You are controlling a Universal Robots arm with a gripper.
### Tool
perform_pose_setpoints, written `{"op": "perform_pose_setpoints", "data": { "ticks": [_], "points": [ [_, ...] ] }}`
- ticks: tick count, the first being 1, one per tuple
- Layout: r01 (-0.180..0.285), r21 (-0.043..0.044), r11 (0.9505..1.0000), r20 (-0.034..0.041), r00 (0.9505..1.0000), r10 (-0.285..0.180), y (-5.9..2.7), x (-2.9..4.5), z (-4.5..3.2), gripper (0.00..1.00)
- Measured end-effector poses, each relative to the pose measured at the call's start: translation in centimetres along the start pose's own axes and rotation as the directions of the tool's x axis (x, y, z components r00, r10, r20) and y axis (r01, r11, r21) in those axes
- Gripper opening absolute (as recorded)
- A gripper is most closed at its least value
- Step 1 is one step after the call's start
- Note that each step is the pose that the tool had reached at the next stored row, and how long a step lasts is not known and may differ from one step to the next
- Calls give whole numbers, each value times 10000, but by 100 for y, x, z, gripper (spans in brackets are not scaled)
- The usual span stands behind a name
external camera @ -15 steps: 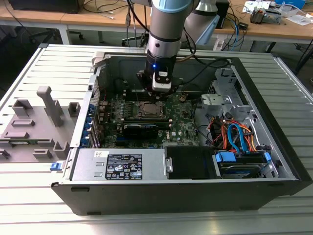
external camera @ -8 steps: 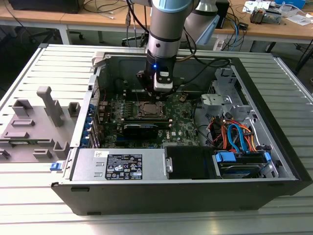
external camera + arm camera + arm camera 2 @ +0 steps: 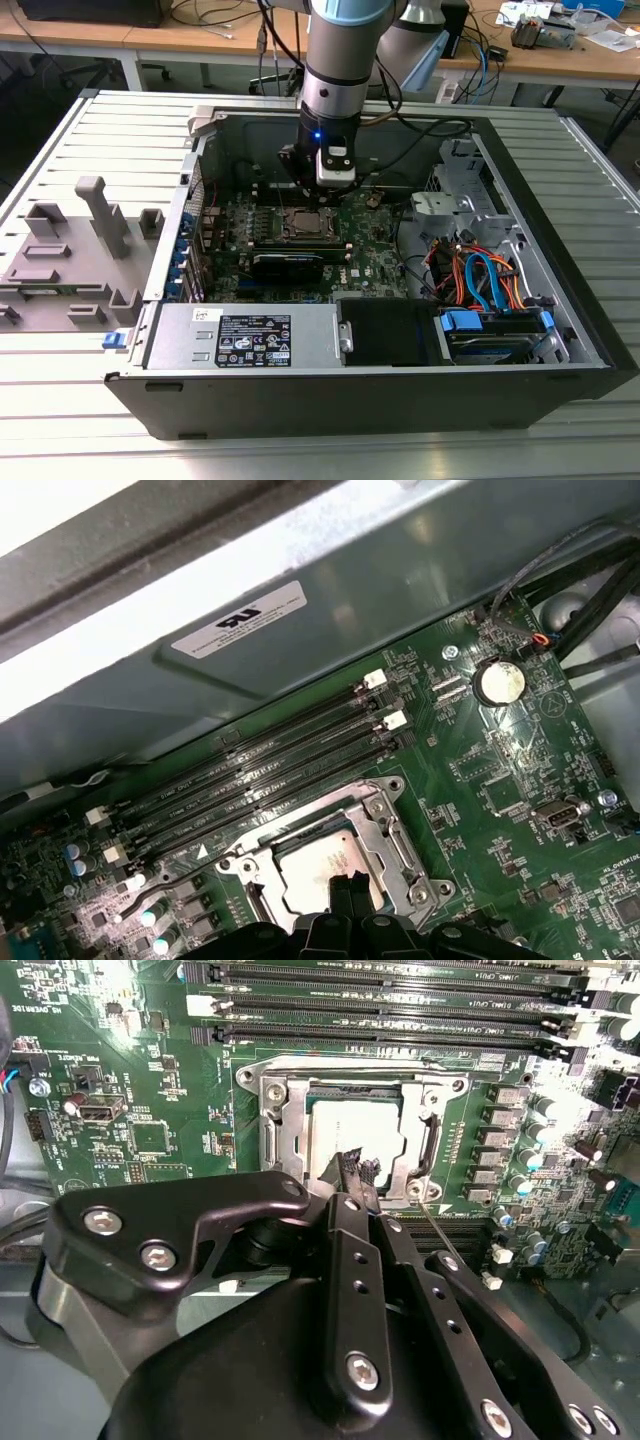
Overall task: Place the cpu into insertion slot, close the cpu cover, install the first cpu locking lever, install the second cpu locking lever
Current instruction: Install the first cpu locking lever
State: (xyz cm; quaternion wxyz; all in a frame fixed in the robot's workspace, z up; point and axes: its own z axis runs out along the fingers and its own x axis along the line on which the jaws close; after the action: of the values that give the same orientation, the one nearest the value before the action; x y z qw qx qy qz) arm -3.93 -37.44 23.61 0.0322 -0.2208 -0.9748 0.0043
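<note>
Slatted metal bench point(image 3: 80, 400), open computer case point(image 3: 380, 400) on it. The arm point(image 3: 335, 60) stands vertical, gripper point(image 3: 360, 1168) tips pinched together on nothing, just above the cpu point(image 3: 350, 1130), which sits in the insertion slot point(image 3: 268, 1140) under the cpu cover point(image 3: 350, 1090) — likely light, stiff, fragile; edges only

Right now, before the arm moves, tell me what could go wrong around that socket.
The gripper hangs low over the edge of the cpu cover, so a slip could scrape the cpu or the green board. A thin locking lever angles out beside the cover's corner, close to the gripper; it might snag or spring free.
</note>
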Motion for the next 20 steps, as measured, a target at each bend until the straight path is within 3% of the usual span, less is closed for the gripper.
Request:
{"op": "perform_pose_setpoints", "data": {
  "ticks": [20],
  "points": [
    [850, 53, 9964, 17, 9964, -850, 0, 0, 0, 11]
  ]
}}
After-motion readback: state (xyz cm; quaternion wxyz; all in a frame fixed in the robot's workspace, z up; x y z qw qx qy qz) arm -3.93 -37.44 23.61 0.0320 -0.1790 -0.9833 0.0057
